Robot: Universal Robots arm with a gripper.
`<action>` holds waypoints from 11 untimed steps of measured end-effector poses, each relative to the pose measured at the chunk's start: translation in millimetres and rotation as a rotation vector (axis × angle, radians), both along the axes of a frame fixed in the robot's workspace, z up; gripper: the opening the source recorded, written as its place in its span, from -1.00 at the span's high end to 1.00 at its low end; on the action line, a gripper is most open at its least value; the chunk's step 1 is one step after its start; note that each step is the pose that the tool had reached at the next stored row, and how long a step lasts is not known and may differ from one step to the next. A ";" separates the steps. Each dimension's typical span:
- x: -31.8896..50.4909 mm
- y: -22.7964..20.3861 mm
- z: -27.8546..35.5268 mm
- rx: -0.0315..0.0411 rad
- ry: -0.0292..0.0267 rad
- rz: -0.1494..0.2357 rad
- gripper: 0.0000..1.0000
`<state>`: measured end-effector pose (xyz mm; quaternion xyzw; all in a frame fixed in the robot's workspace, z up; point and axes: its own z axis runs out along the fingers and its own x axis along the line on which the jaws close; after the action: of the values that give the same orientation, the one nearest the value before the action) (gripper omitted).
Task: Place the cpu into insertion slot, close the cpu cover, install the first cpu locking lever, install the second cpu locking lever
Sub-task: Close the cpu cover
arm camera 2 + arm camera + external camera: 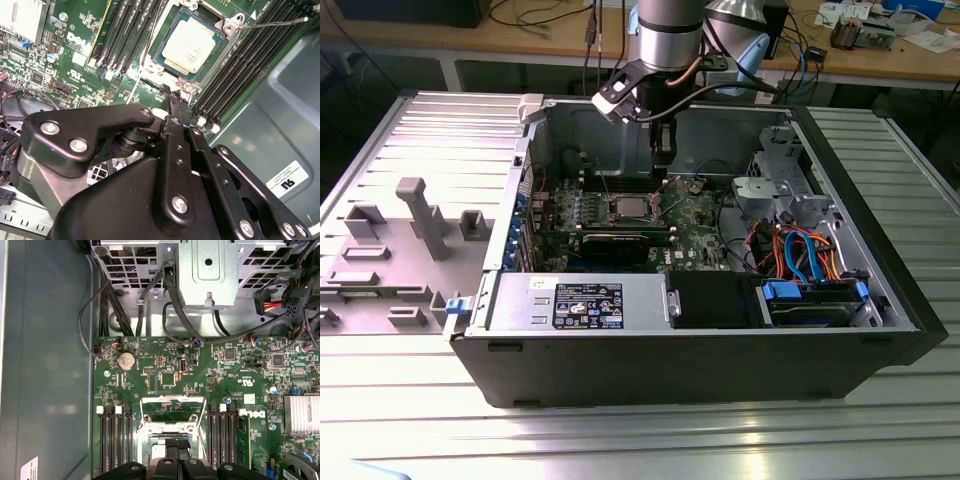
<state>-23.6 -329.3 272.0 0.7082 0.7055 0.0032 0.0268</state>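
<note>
- The gripper (176, 102) hangs inside the open computer case (720, 365). Its black fingers are drawn together with nothing between them, and the tip is just beside the insertion slot (214, 64).
- The cpu (190, 46) lies flat in that slot (silver top up).
- The cpu cover (172, 401), as far as I can make out, stands raised.
- A thin lever (272, 22) juts out near the slot's corner.
</note>
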 end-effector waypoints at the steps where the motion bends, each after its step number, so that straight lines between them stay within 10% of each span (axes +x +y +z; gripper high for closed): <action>1: 0.1 0.0 0.0 0.0000 0.0000 0.000 0.79; 11: 4.0 0.0 0.0 0.0000 0.0000 0.000 0.79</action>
<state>-19.6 -329.3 272.0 0.7082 0.7055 0.0032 0.0268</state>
